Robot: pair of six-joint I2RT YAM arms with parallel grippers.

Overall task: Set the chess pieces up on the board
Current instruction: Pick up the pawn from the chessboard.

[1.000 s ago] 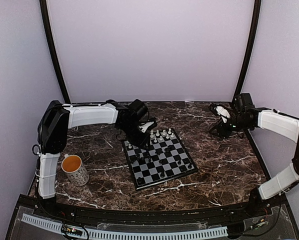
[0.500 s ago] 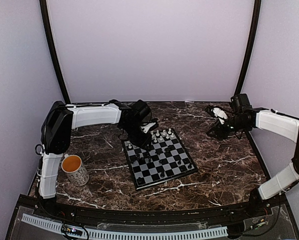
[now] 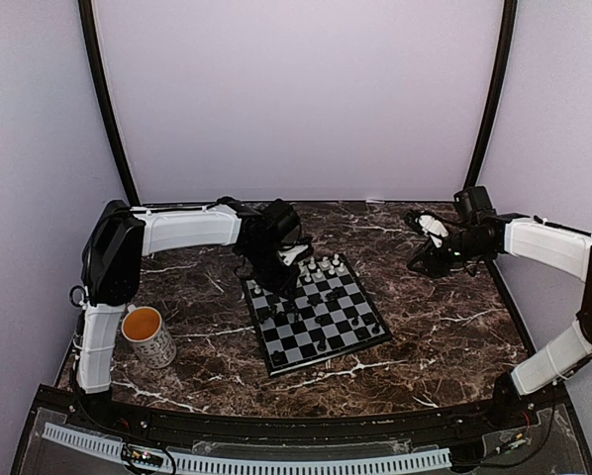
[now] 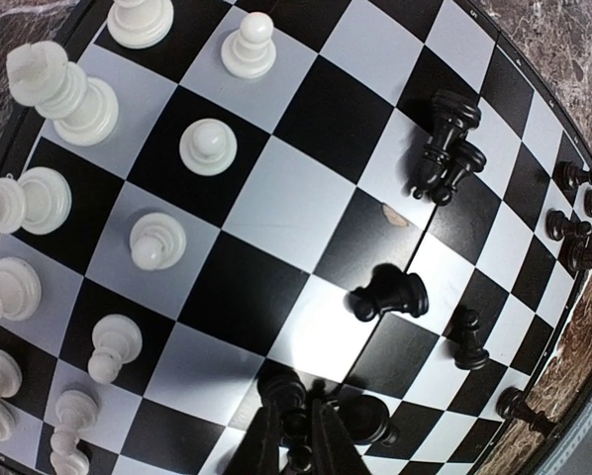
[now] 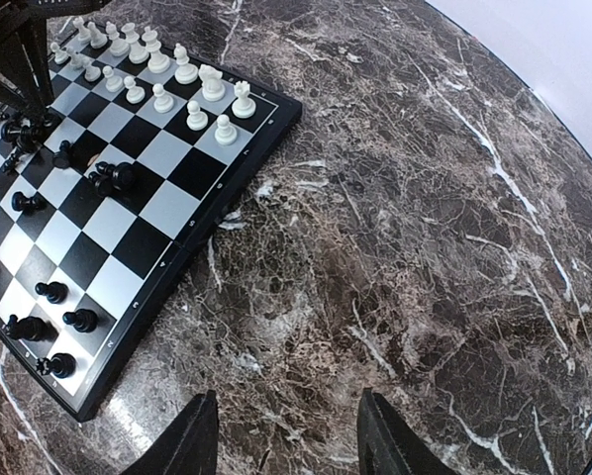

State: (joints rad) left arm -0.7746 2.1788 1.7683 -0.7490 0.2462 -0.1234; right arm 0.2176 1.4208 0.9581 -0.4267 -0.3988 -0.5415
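White pieces (image 4: 207,146) are noted largely ranged in two rows along one edge of the board (image 4: 286,213). The black pieces (image 4: 469,336) lie scattered, so about half the job is judged left. One toppled black piece (image 4: 390,294) lies mid-board, long axis flat, head toward the white rows. The left pincer (image 4: 296,424) is pressed narrow on an upright black piece (image 4: 284,394), and the right pincer (image 5: 291,445) is spread over bare desk (image 5: 425,247).
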